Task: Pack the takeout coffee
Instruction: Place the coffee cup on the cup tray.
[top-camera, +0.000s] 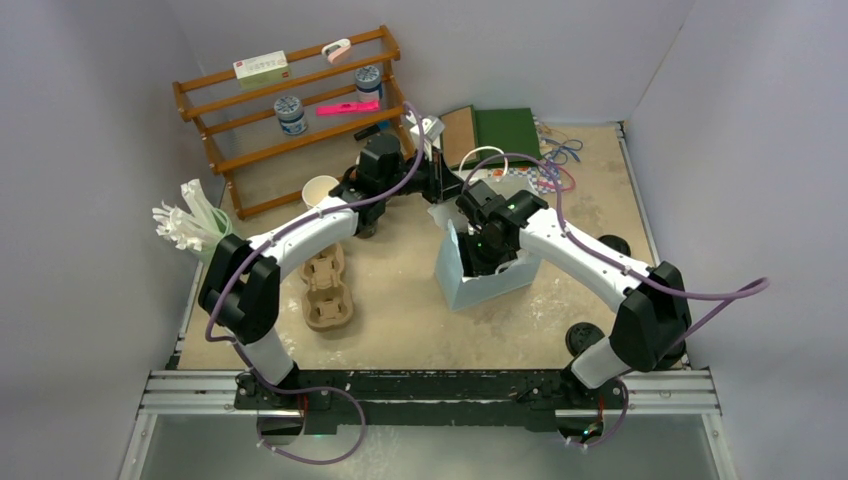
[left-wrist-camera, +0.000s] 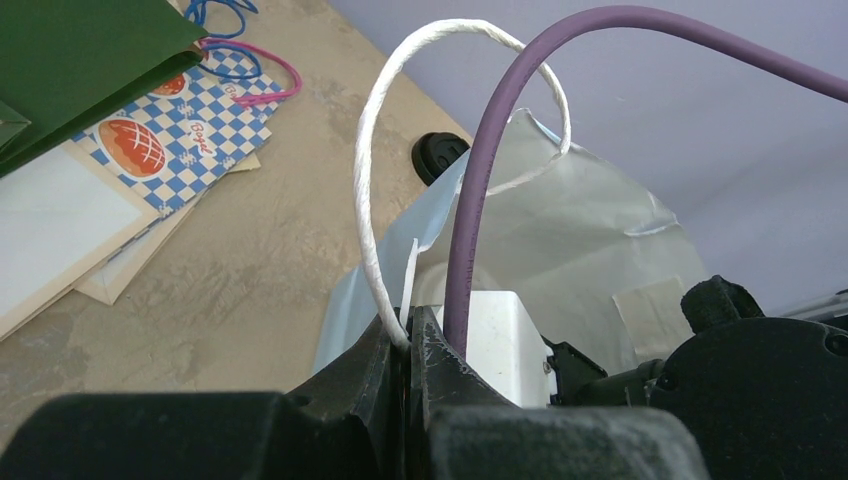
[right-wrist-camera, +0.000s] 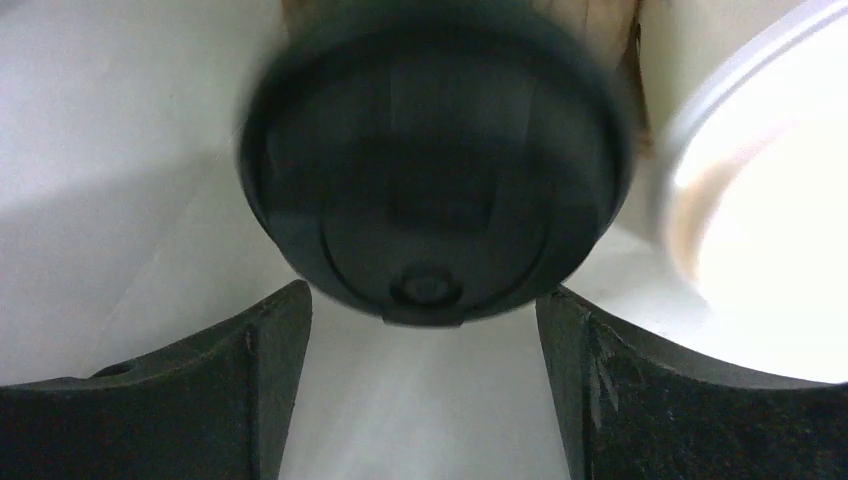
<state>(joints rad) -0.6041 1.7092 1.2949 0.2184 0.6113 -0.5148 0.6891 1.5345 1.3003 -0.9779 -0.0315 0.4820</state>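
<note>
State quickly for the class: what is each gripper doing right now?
Left gripper: closed, pinching the white bag handle.
Right gripper: open, the black-lidded cup just beyond its fingertips, not gripped.

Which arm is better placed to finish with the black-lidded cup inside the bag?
Right. The right gripper is inside the bag, jaws open either side of the black lid, beside the white lid. The left gripper is shut on the bag handle.
</note>
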